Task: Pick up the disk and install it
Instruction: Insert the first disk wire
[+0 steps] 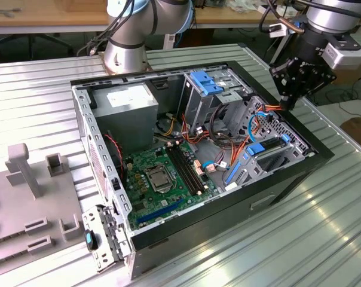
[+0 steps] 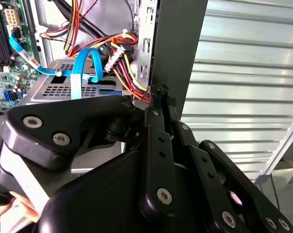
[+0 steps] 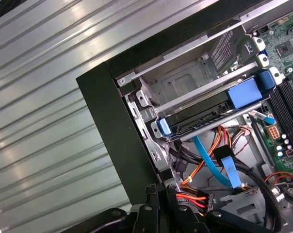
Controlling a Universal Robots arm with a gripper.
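Note:
The disk [image 3: 200,115] lies flat in the drive cage at the corner of the open computer case [image 1: 276,179]. Its dark edge shows between blue side rails. In the exterior view the disk [image 1: 269,153] sits at the case's right end, low in the metal bay. My gripper [image 1: 286,106] hangs above the case's far right wall, apart from the disk, with its black fingers [image 2: 156,116] closed on a thin bundle of wires. In both wrist views the gripper tip [image 3: 162,190] holds the end of a bundle of orange, red and yellow wires beside the case wall.
A grey power-supply box [image 1: 129,103] and the green motherboard [image 1: 162,173] fill the case's left and middle. A bare blue bracket [image 1: 205,82] sits at the back bay. Blue data cables [image 2: 83,68] cross the cage. A grey fixture [image 1: 31,191] stands on the ribbed table [image 1: 324,239].

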